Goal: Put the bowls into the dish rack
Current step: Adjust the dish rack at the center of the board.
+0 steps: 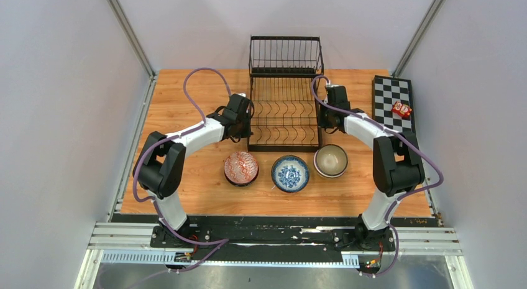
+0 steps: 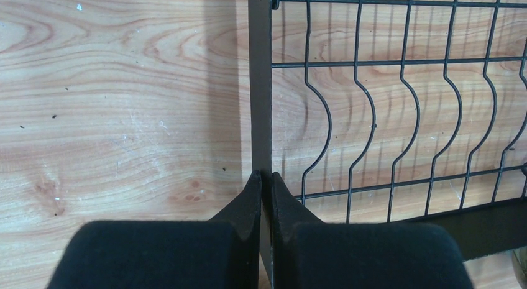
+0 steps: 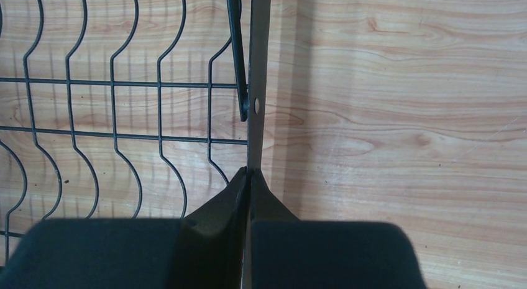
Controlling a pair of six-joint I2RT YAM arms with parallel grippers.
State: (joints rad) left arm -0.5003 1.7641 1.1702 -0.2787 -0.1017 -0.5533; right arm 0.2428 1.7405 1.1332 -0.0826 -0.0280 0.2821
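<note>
The black wire dish rack stands at the back middle of the wooden table. My left gripper is shut on the rack's left side bar; in the left wrist view the flat bar runs between the closed fingers of the left gripper. On the opposite edge, my right gripper is shut on the right side bar, which the right gripper pinches in its own wrist view. Three bowls sit in a row in front of the rack: red-patterned, blue-and-white floral, cream.
A flat checkered board lies at the back right with a small red toy on it. Metal frame posts rise at both back corners. Bare wood lies to the left of the left arm.
</note>
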